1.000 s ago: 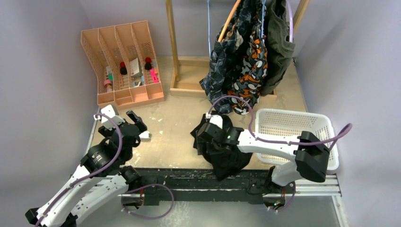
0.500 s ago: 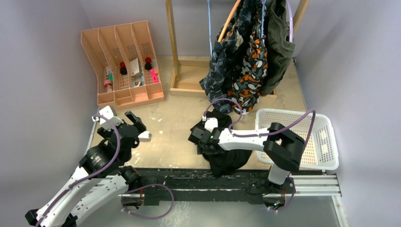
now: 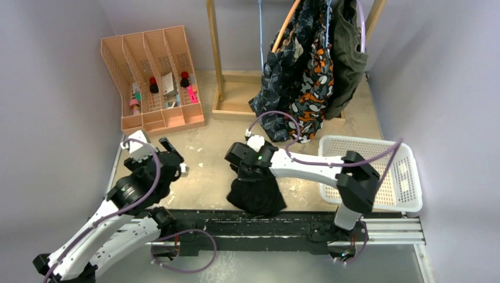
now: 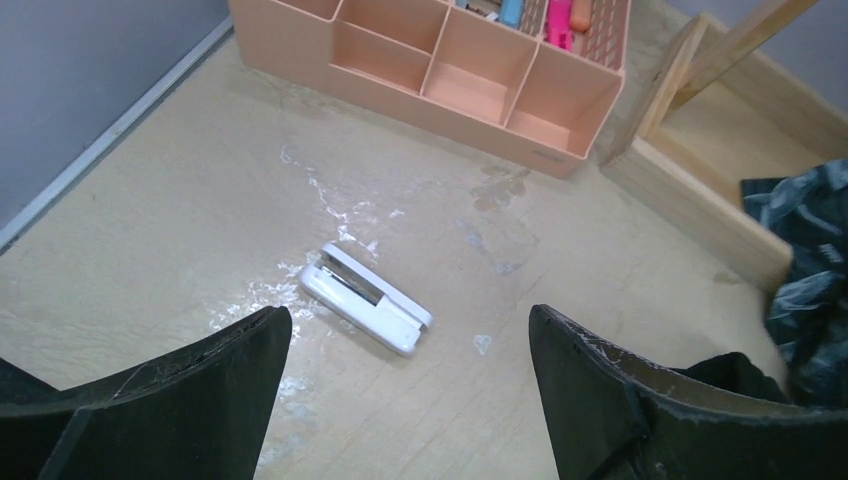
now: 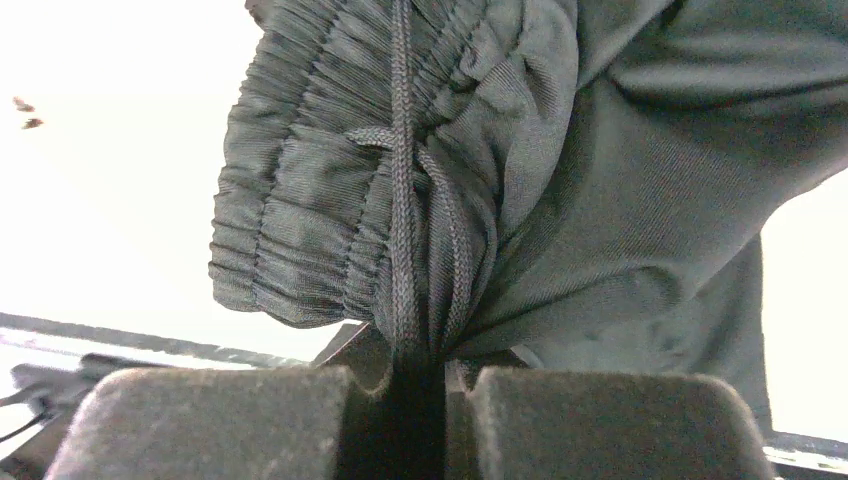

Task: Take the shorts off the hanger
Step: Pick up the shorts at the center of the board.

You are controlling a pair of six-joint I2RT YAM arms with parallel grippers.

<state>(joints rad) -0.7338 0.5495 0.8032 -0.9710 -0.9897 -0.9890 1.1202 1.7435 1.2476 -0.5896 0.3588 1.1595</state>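
At the near middle of the table (image 3: 206,150), the right gripper (image 5: 440,388) is clamping the black shorts (image 3: 257,196) by the drawstring waistband; I'm moving them quickly and low. The left gripper (image 4: 405,342) is hovering, jaws wide apart.

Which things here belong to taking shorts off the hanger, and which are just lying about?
Job: black shorts, pinched in the right gripper; blue-grey patterned shorts, camouflage shorts, olive shorts, all hanging on the wooden rack.
Lying about: peach organizer, white stapler-like item, white basket.
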